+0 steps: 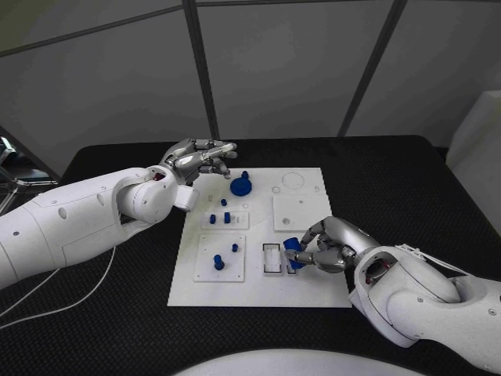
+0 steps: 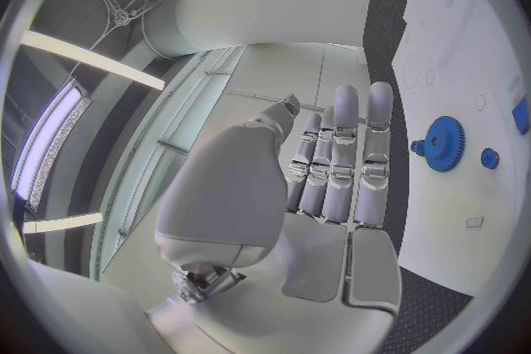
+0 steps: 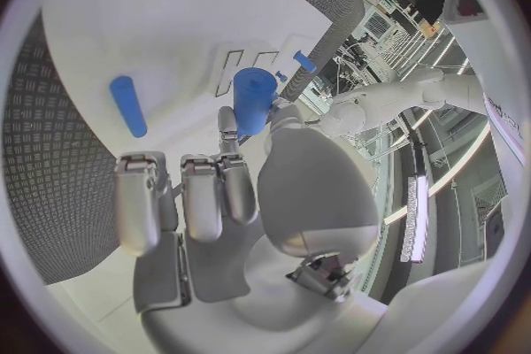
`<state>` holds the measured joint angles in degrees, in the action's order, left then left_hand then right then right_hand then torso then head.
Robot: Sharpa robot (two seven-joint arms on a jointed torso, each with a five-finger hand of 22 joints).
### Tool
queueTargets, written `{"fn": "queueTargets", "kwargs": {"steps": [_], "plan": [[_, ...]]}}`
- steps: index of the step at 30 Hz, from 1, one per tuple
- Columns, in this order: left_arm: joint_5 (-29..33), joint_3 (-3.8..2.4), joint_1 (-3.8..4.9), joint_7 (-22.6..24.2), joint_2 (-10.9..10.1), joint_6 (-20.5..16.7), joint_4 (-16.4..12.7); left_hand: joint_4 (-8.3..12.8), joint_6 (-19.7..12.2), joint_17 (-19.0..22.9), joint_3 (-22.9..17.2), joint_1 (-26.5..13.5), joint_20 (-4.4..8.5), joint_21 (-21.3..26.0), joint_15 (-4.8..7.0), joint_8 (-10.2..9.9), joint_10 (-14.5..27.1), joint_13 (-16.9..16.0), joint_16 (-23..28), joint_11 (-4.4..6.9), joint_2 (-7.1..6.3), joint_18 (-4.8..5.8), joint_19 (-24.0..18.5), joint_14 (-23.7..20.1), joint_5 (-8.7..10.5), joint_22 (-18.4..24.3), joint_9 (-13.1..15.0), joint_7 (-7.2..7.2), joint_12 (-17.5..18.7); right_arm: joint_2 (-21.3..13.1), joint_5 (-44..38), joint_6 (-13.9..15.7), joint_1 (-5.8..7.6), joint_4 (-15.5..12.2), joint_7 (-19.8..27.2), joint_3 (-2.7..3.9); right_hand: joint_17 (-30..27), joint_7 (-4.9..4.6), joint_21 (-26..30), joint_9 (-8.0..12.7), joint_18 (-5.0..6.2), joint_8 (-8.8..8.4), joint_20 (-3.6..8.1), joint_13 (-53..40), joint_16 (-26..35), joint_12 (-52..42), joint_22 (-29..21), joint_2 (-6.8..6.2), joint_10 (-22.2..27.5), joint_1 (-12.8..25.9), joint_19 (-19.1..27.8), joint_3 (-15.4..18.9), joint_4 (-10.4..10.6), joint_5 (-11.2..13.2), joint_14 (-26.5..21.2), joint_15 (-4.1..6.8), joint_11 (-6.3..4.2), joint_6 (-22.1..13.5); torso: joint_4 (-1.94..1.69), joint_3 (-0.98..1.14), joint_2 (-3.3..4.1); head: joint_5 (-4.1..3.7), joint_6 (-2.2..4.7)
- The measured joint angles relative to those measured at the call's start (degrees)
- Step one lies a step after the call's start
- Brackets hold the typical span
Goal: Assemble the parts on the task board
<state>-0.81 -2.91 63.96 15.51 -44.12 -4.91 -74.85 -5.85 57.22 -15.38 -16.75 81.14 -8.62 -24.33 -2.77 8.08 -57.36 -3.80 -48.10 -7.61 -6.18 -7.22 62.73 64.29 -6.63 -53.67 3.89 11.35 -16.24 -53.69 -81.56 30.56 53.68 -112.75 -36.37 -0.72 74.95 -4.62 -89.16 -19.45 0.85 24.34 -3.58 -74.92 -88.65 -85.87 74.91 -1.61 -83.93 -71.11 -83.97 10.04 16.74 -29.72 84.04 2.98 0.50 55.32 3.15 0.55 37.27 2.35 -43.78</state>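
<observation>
The white task board [image 1: 309, 288] lies in the middle of the black table. My right hand [image 1: 327, 246] is over the board's near right part and pinches a blue part [image 1: 293, 255] [image 3: 253, 96] between thumb and fingers, right beside a narrow white slot block [image 1: 272, 258]. My left hand [image 1: 199, 160] hovers at the board's far left corner, fingers stretched [image 2: 345, 159], holding nothing. A blue gear [image 1: 242, 186] [image 2: 445, 143] sits on the board just to the near right of it. Small blue pegs [image 1: 219, 218] stand in a plate left of centre, and two more [image 1: 218, 262] on the near left plate.
A blue peg [image 3: 128, 106] lies on the board near my right hand. A square white plate [image 1: 296, 211] sits at the board's right middle. A white cable [image 1: 72, 296] trails over the table at the near left. Grey wall panels stand behind the table.
</observation>
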Motion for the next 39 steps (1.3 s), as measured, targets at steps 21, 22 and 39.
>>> {"fn": "queueTargets", "kwargs": {"steps": [21, 22, 39], "plan": [[0.0, 0.01, 0.0, -0.11, -0.11, 0.13, -0.38, 0.0, 0.0, 0.05, 0.0, 0.0, 0.0, 0.0, 0.0, 0.0, 0.0, 0.0, 0.0, 0.0, 0.0, 0.0, 0.0, 0.0, 0.0, 0.04, 0.0, 0.0, 0.0, 5.49, 2.02, -3.49, 0.05, 4.26, -0.71, 0.11, -0.02, 0.43, 0.0, -0.79, 0.01, 0.28, 0.0, 0.0, 0.0, 0.0, 0.0, 0.95, -0.21, 2.45, 0.0, 0.94, 0.01, 0.79, 0.0, 0.0, -0.2, 0.43, 0.02, -0.02, 0.06, 0.8, -0.09], [0.0, 0.01, 0.0, -0.11, -0.11, 0.13, -0.39, 0.0, 0.0, 0.05, 0.0, 0.0, 0.0, 0.0, 0.0, 0.0, 0.0, 0.0, 0.0, 0.0, 0.0, 0.0, 0.0, 0.0, 0.0, 0.04, 0.0, 0.0, 0.0, 5.62, 2.02, -3.52, 0.05, 4.33, -0.71, 0.11, -0.02, 0.43, 0.0, -0.79, 0.01, 0.43, 0.0, 0.0, 0.0, 0.0, 0.0, 0.95, -0.2, 2.45, 0.0, 0.94, 0.01, 0.93, -0.01, 0.01, -0.2, 0.43, 0.04, -0.02, 0.05, 0.81, -0.09], [-0.01, 0.01, 0.01, -0.28, -0.19, 0.28, -0.47, 0.0, 0.0, 0.04, 0.0, 0.0, 0.0, 0.0, 0.0, 0.0, -0.01, 0.0, 0.0, 0.01, 0.0, 0.0, 0.0, 0.0, 0.0, 0.03, 0.0, 0.0, 0.0, 6.69, 1.67, -3.67, 0.03, 5.11, -0.67, 0.09, -0.02, 0.32, 0.0, -2.9, 0.01, 1.1, 0.42, 0.0, 0.0, 0.58, 0.0, -3.53, 0.01, 10.83, 0.0, 1.19, 0.21, 19.56, 0.0, 0.42, -0.41, 0.32, 0.09, 0.03, 0.04, 1.18, -0.1]]}}
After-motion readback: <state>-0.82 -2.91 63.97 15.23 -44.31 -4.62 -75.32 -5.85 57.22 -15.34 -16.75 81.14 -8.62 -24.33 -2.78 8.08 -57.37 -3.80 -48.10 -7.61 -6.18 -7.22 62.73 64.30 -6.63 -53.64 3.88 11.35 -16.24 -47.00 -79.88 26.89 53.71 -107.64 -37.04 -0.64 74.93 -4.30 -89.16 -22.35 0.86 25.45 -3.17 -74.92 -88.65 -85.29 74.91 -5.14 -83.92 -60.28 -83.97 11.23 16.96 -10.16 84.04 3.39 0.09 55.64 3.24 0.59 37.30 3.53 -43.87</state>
